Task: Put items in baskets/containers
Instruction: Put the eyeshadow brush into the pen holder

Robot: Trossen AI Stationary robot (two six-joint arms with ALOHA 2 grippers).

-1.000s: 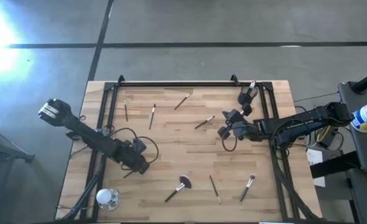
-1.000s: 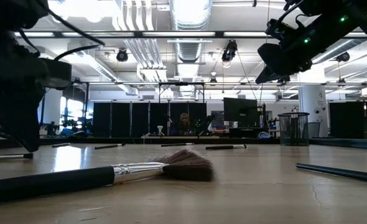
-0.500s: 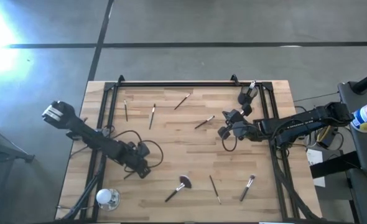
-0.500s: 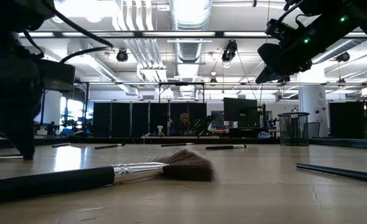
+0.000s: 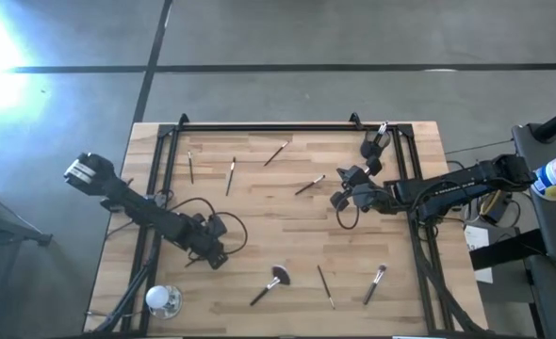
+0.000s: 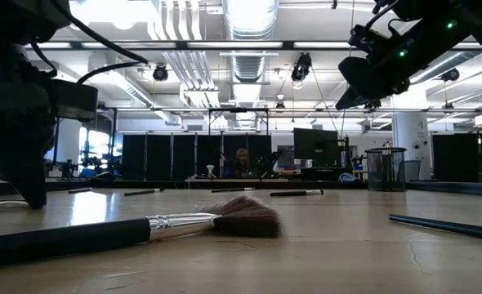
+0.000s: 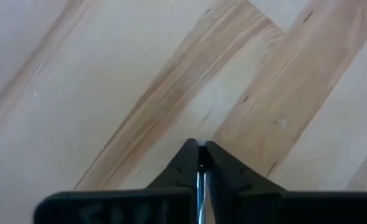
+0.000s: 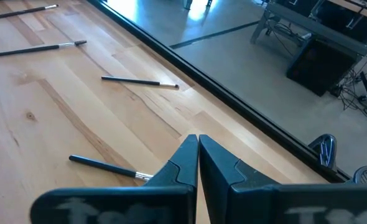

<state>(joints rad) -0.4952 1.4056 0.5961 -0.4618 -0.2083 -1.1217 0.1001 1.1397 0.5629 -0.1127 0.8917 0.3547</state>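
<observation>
- dark cup [image 5: 368,149] already holds brushes, at the counter's [image 5: 297,235] far right corner.
- seven brushes lie loose, fan brush [image 5: 269,283] nearest.
- left pincer [image 5: 218,259] pinches a thin brush handle; right pincer [image 5: 336,200] pressed together, empty.

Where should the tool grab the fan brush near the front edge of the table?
Grip the fan brush mid-handle, coming straight down with the fingers across the shaft. It lies flat, the handle is slim and bare, and the wide bristle head would splay under a pinch.
</observation>
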